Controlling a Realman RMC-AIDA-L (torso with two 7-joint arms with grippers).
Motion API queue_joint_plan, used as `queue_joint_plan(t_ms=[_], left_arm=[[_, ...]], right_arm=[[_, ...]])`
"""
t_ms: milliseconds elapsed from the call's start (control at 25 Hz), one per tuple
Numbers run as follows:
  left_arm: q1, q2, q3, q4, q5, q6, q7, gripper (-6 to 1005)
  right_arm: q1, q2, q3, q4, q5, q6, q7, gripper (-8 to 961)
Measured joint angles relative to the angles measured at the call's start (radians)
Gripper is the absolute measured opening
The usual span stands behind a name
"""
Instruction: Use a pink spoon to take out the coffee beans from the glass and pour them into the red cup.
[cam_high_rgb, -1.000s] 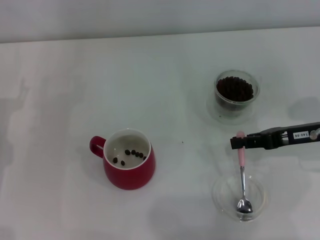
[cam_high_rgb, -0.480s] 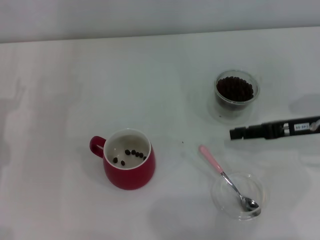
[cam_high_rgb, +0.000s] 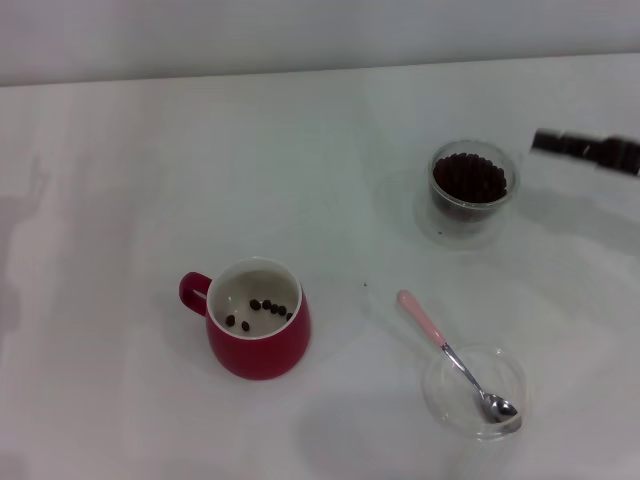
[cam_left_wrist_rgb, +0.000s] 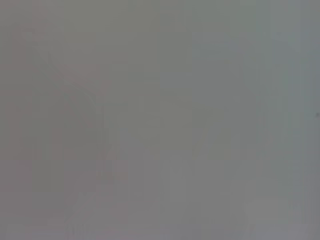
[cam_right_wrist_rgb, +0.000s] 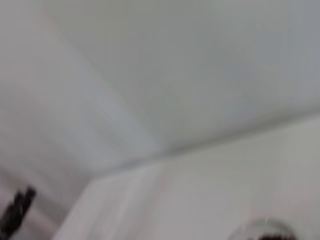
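Pale pink at the handle and silver at the neck and bowl, one pink spoon (cam_high_rgb: 455, 355) lies released: its bowl rests inside a shallow clear glass dish (cam_high_rgb: 441, 405), its neck leans on the dish rim, and its handle end rests on the white table (cam_high_rgb: 150, 150) on the side toward the red cup. Nothing grips it.

Count of vessels: three. One red cup (cam_high_rgb: 256, 332), white inside, loop handle pointing away from the spoon, stands well apart from the dish. One glass (cam_high_rgb: 471, 192), clear and thick-walled, stands beyond the dish, farther from the robot. One shallow dish, as noted.

Coffee beans: two lots. Those in the red cup (cam_high_rgb: 262, 309) number about seven, scattered loose on its bottom. Those in the glass (cam_high_rgb: 469, 176) form a dense dark heap filling most of it; individual beans there cannot be counted.

Right gripper (cam_high_rgb: 585, 148): one dark, blurred shape at the frame edge, just beyond the glass on the side away from the red cup, clear of the spoon and holding nothing visible. Whether its fingers are parted or closed cannot be told. The right wrist view shows mostly the pale wall, plus the table, a rim of the glass (cam_right_wrist_rgb: 260, 230) and a dark fragment at one corner.

Left gripper: not seen in any view.

Labels or writing: none legible.
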Motion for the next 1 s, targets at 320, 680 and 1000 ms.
queue_joint_plan(t_ms=[320, 680, 1000], left_arm=[[-0.013, 0.003, 0.000, -0.008, -0.003, 0.002, 0.000, 892], [-0.046, 0.005, 0.000, -0.019, -0.055, 0.002, 0.002, 891], [-0.049, 0.004, 0.000, -0.021, -0.073, -0.006, 0.001, 892]], right_arm=[[-0.089, 0.108, 0.318, 0.009, 0.240, -0.064, -0.375, 413], [-0.059, 0.163, 0.337, 0.163, 0.489, 0.006, -1.082, 429], [0.031, 0.173, 0.339, 0.325, 0.769, 0.195, -1.451, 664]])
